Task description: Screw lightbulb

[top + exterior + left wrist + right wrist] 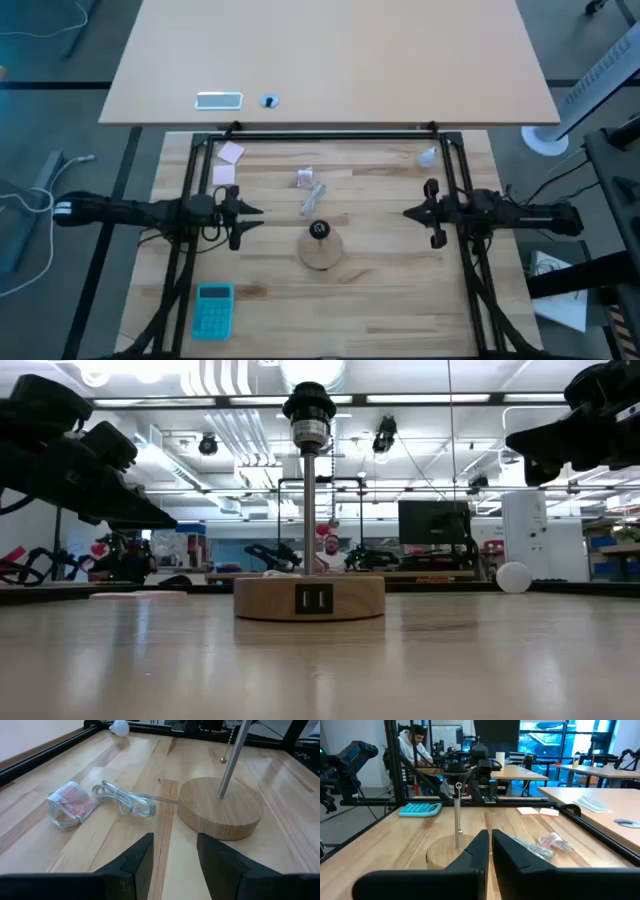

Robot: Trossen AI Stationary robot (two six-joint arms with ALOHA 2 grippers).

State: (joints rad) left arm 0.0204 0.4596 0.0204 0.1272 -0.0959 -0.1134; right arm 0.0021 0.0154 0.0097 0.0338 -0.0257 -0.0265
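Note:
The small white lightbulb lies on the table at the far right, next to the black frame rail; it also shows in the low view and the left wrist view. The lamp stands at the table's middle on its round wooden disc, with a metal rod and a black socket on top. My left gripper hovers open to the left of the disc, its fingers pointing at it. My right gripper hovers shut to the right of the lamp, empty.
A crumpled pinkish-clear wrapper with a coiled cord lies just behind the lamp. Two pink notes lie at the far left, a teal calculator at the near left. Black frame rails border the work area.

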